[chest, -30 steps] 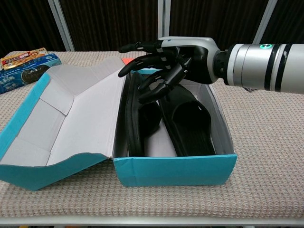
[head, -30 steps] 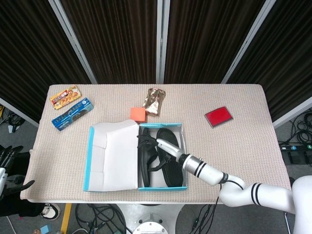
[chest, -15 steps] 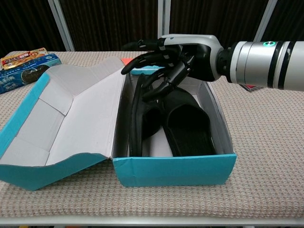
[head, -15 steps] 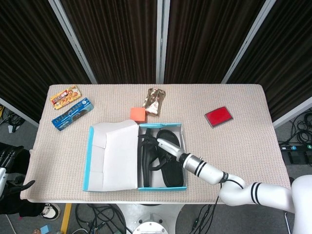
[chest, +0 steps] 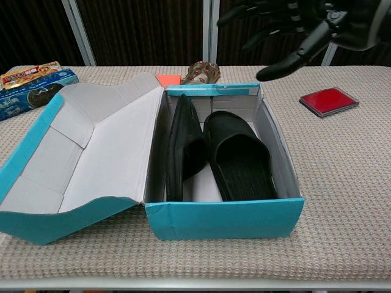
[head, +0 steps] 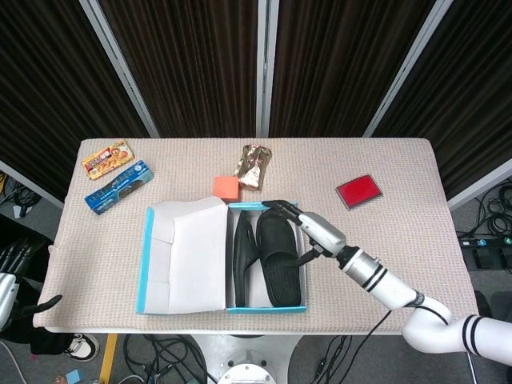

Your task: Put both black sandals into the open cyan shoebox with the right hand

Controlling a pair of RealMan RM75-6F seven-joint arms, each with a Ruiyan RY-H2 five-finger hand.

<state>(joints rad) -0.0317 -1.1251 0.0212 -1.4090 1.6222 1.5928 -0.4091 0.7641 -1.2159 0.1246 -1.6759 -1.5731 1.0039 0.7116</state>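
Observation:
The open cyan shoebox (head: 296,309) (chest: 226,218) stands at the table's near middle, its lid (head: 184,254) (chest: 85,152) folded out to the left. Both black sandals lie inside. One sandal (head: 243,254) (chest: 182,143) stands on its edge against the left wall. The other sandal (head: 281,256) (chest: 238,155) lies flat on the right. My right hand (head: 312,228) (chest: 299,24) hovers above the box's far right corner, fingers spread, holding nothing. My left hand (head: 10,276) hangs off the table's left edge, fingers apart, empty.
A red flat case (head: 358,191) (chest: 328,101) lies to the right of the box. An orange block (head: 226,187) (chest: 167,79) and a foil packet (head: 254,166) (chest: 201,72) sit behind it. Two snack boxes (head: 118,185) (chest: 30,85) lie at the far left.
My right hand let go of the left sandal, lifted out of the box and drew back to the right. That sandal now rests on its edge inside.

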